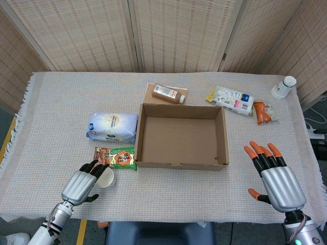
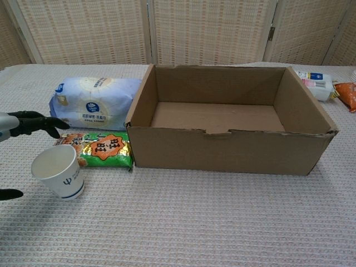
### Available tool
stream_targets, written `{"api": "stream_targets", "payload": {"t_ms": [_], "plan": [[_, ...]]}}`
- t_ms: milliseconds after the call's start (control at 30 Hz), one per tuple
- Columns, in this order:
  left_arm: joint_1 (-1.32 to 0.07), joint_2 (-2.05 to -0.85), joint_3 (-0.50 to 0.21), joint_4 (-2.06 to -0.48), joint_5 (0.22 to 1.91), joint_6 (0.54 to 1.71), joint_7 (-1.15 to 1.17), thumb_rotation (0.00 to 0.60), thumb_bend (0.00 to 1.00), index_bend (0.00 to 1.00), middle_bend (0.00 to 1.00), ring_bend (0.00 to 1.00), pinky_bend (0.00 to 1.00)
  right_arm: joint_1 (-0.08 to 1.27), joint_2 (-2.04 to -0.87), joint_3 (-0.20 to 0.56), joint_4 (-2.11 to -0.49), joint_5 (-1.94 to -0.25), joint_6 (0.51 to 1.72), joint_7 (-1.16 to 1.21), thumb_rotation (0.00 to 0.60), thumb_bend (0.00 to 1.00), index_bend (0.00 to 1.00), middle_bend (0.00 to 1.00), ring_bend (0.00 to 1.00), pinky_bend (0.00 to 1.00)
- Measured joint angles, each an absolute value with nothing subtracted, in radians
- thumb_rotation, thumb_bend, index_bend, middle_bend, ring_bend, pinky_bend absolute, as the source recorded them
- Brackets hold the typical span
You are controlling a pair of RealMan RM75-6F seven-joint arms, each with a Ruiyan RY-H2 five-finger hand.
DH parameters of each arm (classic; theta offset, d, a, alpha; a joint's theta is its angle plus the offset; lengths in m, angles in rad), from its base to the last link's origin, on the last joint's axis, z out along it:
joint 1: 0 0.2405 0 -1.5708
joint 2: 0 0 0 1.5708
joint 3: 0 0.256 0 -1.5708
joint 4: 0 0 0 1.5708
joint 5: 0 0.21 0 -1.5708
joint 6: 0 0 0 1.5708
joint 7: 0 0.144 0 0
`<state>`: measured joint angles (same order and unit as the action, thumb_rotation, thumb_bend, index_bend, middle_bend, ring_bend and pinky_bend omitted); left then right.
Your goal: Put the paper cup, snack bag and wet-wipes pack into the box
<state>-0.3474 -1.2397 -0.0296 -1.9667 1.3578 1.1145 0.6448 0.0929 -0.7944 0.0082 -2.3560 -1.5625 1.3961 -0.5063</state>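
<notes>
white paper cup [image 2: 57,172] stood upright, blue mark on its side, mouth open, between the left hand [image 1: 85,182] fingers [image 2: 33,123] and thumb, no contact visible. fingers were spread, holding nothing. snack bag [image 2: 98,149] lay just past the fingertips, wet-wipes pack [image 2: 93,102] beyond it, box [image 2: 233,150] alongside. chest view cut off the palm. right hand [image 1: 273,176] was open, well apart.

On the cloth-covered table [image 1: 61,102] the open box [image 1: 181,137] sits mid-table with the wet-wipes pack [image 1: 112,127] and snack bag [image 1: 114,157] by its left wall, the left hand [image 1: 84,182], fingers spread, just beside the paper cup [image 1: 105,177] near the front edge, and the right hand [image 1: 273,176] open toward the front right corner.
</notes>
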Motion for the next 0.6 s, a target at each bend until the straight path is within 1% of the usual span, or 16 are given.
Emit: {"api": "stream_targets", "payload": {"t_ms": [600], "plan": [[-0.411,-1.270,-0.021,-1.942,1.295,1.086,0.695,0.600,0.17,0.08,0.12,0.01,0.19,0.094,-0.791,0.014,-2.356,-1.554,1.398,-0.500,0.600,0.08,0.07,0.00,0.00,0.00]]}}
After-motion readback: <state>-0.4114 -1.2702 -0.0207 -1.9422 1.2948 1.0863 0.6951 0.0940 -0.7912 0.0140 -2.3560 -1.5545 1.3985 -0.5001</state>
